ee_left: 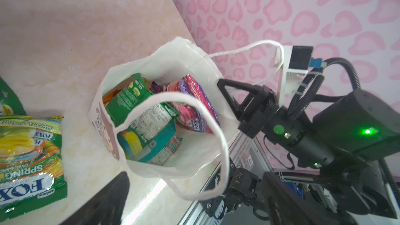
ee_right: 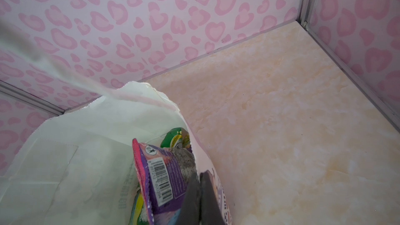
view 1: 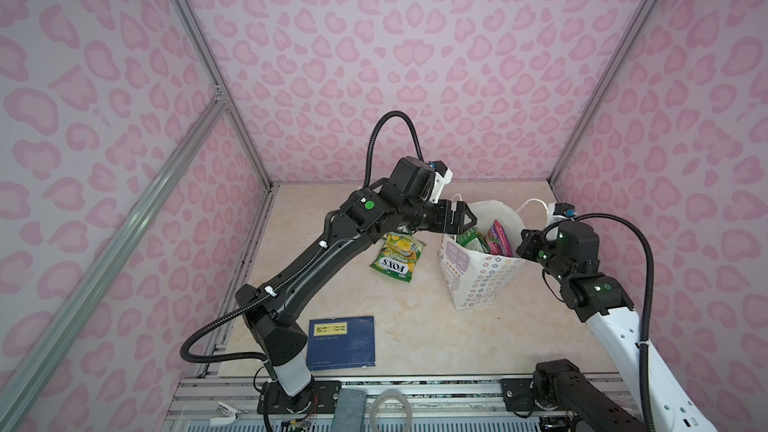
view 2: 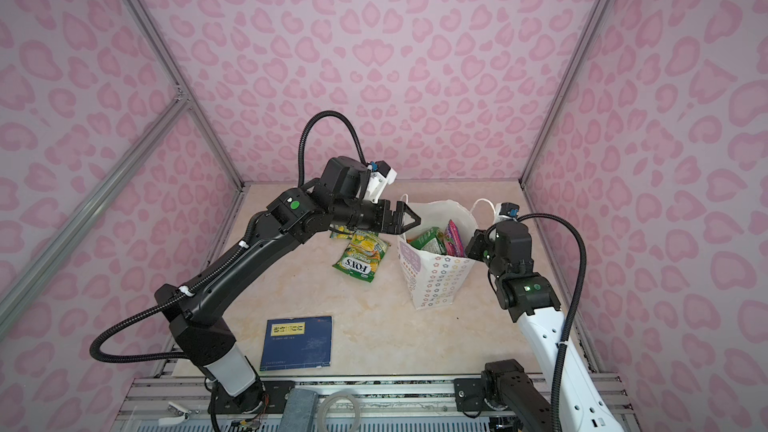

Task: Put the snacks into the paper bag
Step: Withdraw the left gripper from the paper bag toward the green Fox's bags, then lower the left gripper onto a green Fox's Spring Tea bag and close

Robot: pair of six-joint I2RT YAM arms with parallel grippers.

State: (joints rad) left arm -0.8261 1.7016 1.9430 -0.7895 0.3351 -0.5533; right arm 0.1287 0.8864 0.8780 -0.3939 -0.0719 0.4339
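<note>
Nearest, on the left, lies a blue book (view 1: 341, 340). Farther in, my right pincer (view 1: 524, 238) is clamped tight on the right rim of the paper bag (view 1: 478, 280), which stands upright with snacks (view 1: 486, 238) inside. Green packets (view 1: 395, 261) lie on the table left of it. My left pincer (view 1: 467, 214) hangs wide and empty over the bag's far-left rim.
</note>
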